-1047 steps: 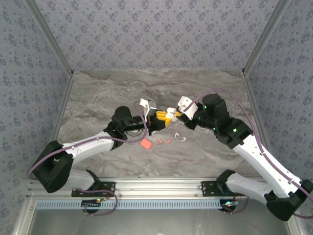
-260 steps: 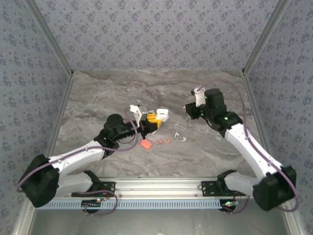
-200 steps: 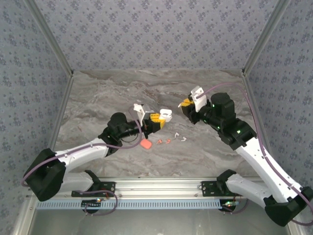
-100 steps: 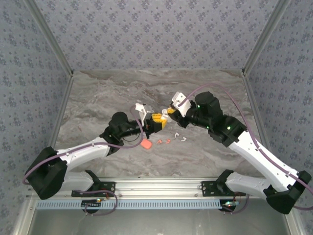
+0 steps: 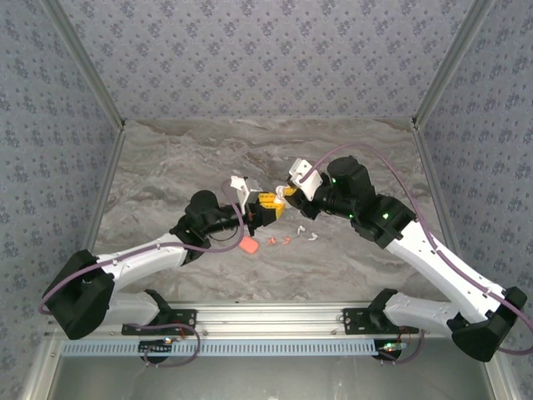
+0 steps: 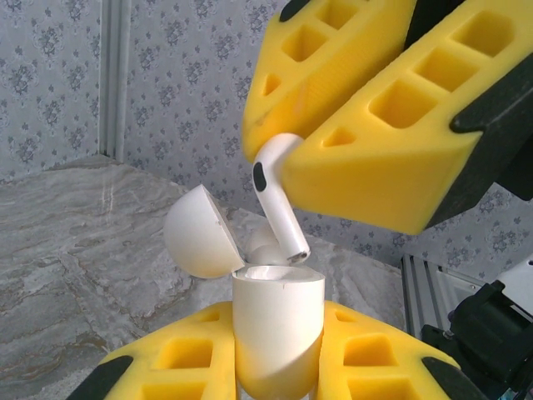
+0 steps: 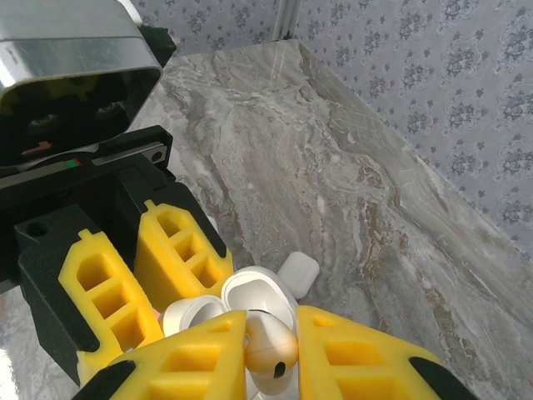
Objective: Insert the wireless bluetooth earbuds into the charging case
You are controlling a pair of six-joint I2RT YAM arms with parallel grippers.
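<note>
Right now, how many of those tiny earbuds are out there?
5. One white earbud in the right gripper, over the open case the left gripper holds; two white ones and two salmon-red ones on the table nearby. Another may be hidden inside the case.
</note>
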